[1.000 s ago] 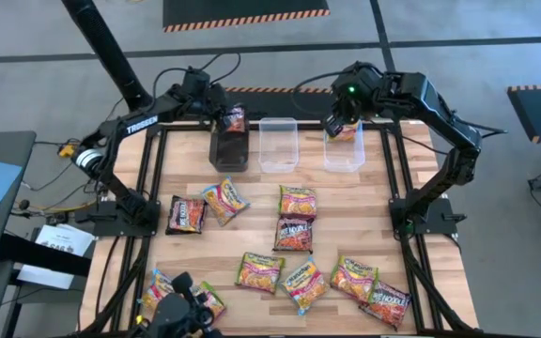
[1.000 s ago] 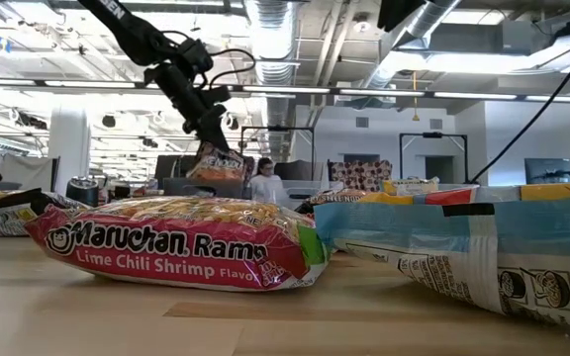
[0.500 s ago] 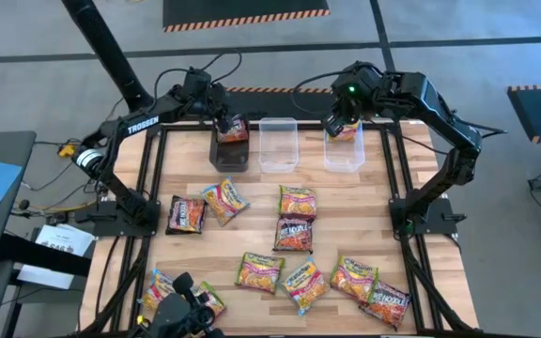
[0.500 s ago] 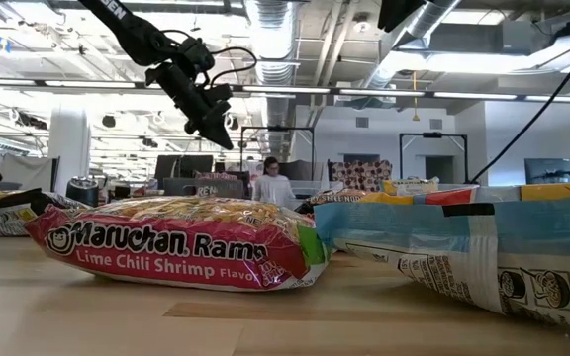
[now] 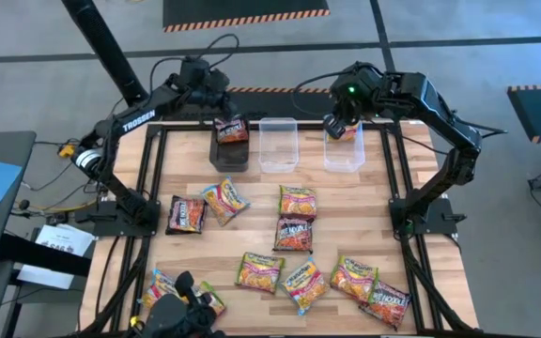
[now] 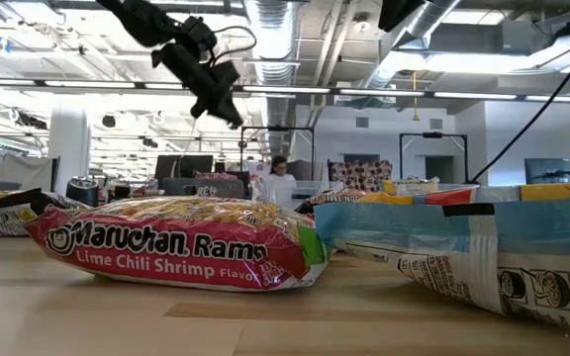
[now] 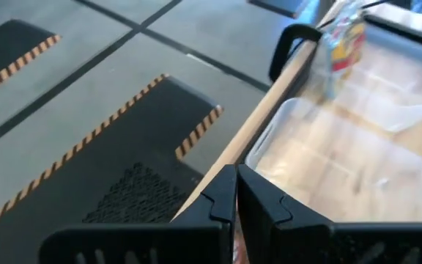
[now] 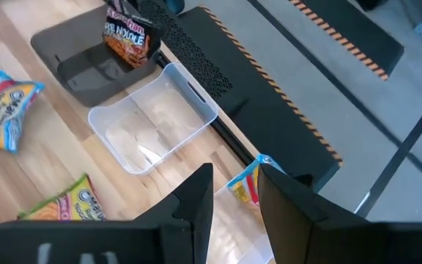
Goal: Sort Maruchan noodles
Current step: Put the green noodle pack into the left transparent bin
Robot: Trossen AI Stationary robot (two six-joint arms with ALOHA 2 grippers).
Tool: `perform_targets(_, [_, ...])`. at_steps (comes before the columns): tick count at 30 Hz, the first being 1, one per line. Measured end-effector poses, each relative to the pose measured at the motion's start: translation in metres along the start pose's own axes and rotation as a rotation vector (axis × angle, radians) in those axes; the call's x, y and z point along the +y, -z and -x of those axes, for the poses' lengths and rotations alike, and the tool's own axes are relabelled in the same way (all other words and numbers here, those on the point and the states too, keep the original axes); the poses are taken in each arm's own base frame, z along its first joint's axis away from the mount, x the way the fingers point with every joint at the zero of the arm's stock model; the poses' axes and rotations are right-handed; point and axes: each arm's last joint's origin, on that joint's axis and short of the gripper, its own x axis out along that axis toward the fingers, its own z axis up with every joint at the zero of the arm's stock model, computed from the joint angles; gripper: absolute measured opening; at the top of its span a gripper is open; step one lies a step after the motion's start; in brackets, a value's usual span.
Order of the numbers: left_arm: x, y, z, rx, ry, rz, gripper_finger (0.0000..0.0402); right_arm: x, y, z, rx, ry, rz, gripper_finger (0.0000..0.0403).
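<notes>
Wooden table (image 5: 252,239) in a black frame, seen from above, with three tubs in a row along its far edge: a black tub (image 5: 230,152) on the left, a clear tub (image 5: 278,145) in the middle and a second clear tub (image 5: 344,150) on the right. A dark packet (image 5: 231,130) stands tilted in the black tub, leaning against its far wall; the right wrist view shows it upright there as well.

Left gripper (image 5: 216,98) hangs above the table's far edge, just behind the black tub and clear of the dark packet. Its fingers (image 7: 222,198) are pressed together with nothing between them.

Right gripper (image 5: 338,122) is over the far end of the right tub. It grips an orange and blue packet (image 8: 245,182) by one edge between its fingers (image 8: 196,198); the packet hangs above the tub, though whether it touches the rim is hard to judge.

Loose packets (image 5: 294,235) lie scattered over the middle and near part of the table. One dark packet and one orange packet lie just beside each other near the left rail. Two lie in the centre, one behind the other. A row of about six runs along the near edge. In the low view a Lime Chili Shrimp packet (image 6: 176,242) lies flat closest to the camera.
</notes>
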Motion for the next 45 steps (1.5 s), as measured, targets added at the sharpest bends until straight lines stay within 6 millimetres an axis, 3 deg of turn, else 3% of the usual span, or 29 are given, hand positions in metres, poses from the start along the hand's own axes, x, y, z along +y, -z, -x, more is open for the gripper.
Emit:
perform_targets(6, [-0.017,-0.023,0.013,0.019,0.102,-0.067,0.0,0.001,0.0,0.001,-0.001,-0.007,0.014,0.015])
perform_targets(16, [-0.054,-0.036,0.039,0.001,0.345,-0.047,0.0,0.004,0.002,0.001,0.029,-0.103,0.023,0.0211])
perform_targets(24, [-0.072,-0.046,0.085,-0.052,0.369,-0.063,0.0,0.006,0.008,0.001,0.102,-0.182,0.022,0.0228])
perform_targets(29, [-0.08,-0.048,0.116,-0.084,0.381,-0.106,0.0,0.013,0.013,-0.012,0.235,-0.19,-0.067,0.0229])
perform_targets(37, [-0.081,-0.043,0.15,-0.087,0.362,-0.148,0.0,0.048,0.019,-0.041,0.428,-0.318,-0.199,0.0229])
perform_targets(45, [-0.081,-0.039,0.155,-0.068,0.354,-0.19,0.0,0.096,0.048,-0.05,0.636,-0.374,-0.23,0.0228])
